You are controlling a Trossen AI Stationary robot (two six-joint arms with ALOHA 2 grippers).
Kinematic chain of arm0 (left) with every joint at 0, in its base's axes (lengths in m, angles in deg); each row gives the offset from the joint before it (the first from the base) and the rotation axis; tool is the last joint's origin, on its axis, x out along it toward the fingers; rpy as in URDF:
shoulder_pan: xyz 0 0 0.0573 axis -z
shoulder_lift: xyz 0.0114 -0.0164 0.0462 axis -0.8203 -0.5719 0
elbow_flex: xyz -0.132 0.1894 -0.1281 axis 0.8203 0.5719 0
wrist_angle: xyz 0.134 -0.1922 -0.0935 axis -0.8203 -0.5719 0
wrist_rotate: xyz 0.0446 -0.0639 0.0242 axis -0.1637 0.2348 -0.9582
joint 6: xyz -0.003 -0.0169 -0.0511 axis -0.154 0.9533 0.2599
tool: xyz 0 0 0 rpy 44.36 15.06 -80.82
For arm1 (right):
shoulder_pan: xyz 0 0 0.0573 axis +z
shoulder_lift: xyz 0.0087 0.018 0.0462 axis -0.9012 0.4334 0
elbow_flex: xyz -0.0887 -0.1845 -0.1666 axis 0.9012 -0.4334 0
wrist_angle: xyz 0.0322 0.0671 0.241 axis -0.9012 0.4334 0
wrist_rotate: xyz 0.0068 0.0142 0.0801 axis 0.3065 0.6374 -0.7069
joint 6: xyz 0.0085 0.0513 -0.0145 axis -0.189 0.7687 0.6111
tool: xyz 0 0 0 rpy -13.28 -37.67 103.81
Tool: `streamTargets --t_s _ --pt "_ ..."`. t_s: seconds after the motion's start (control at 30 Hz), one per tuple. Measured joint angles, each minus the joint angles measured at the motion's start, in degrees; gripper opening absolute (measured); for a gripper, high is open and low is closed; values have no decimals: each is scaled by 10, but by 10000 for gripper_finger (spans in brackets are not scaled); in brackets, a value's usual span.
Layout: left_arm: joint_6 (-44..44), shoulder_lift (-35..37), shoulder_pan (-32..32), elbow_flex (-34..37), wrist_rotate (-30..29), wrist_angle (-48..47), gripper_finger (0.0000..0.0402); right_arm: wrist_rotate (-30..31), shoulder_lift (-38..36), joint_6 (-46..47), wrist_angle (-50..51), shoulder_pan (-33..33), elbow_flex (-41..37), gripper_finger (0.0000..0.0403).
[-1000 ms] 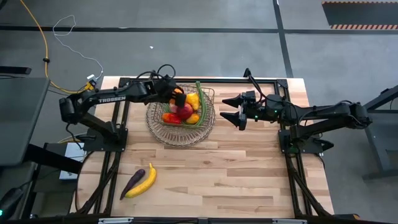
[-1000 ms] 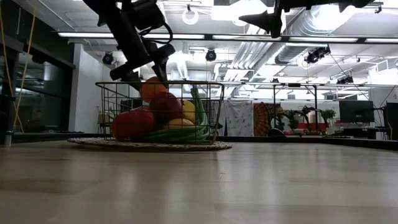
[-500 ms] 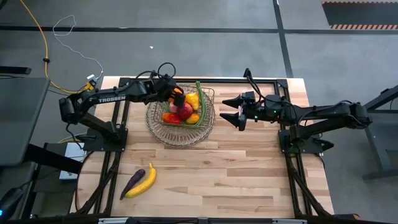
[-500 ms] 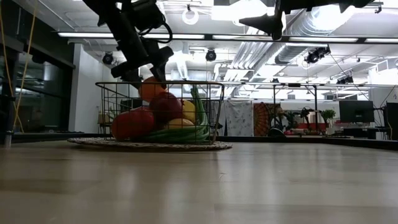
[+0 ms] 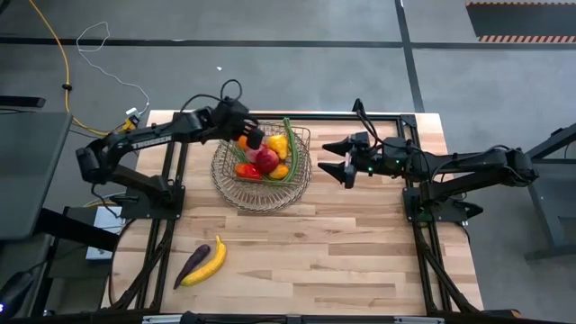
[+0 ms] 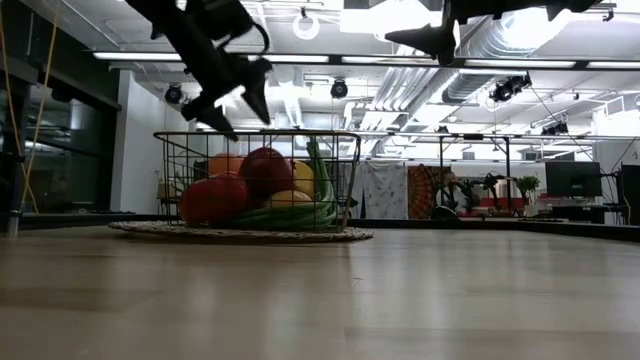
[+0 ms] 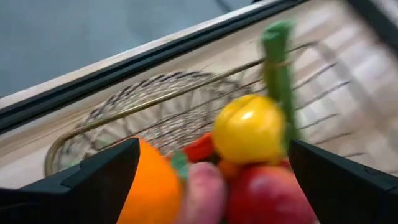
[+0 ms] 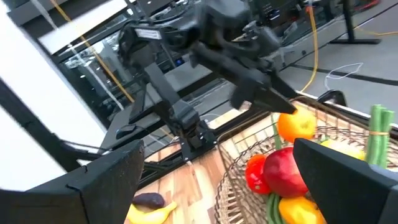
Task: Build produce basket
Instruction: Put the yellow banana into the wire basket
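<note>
Left gripper (image 5: 241, 131) is hanging spread wide and empty just above the far-left rim of the rectangular bronze-grey wire-mesh basket (image 5: 261, 193), directly over the round orange fruit (image 6: 225, 163), which is sitting free in the pile — looks like a release so it settles among the produce. Yellow lemon (image 7: 249, 129) and red apple (image 5: 267, 159) are lying beside it. Right gripper (image 5: 336, 158) is waiting open, holding nothing, right of the basket. Yellow banana (image 5: 207, 264) and purple eggplant (image 5: 191, 265) are lying on the light wooden table (image 5: 342, 252), likely next.
</note>
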Motion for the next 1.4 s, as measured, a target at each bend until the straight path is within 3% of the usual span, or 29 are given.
streamTargets --t_s 0.2,0.4,0.67,0.77,0.93,1.13,1.4 --pt "-14 87 9 0 31 19 397 19 0 0 0 0 0 399" --pt "-51 191 75 17 31 87 397 19 0 0 -4 0 0 399" --pt "-43 275 196 149 29 299 397 19 0 0 -4 0 0 399" --pt "-19 289 234 197 38 367 397 19 0 -11 -4 0 0 399" --pt "-70 295 276 212 35 368 397 19 0 -39 -4 0 0 399" --pt "-181 288 286 212 31 365 397 12 0 -79 -4 0 0 399" --pt "-228 283 285 212 31 367 398 0 0 -101 -4 0 0 399"
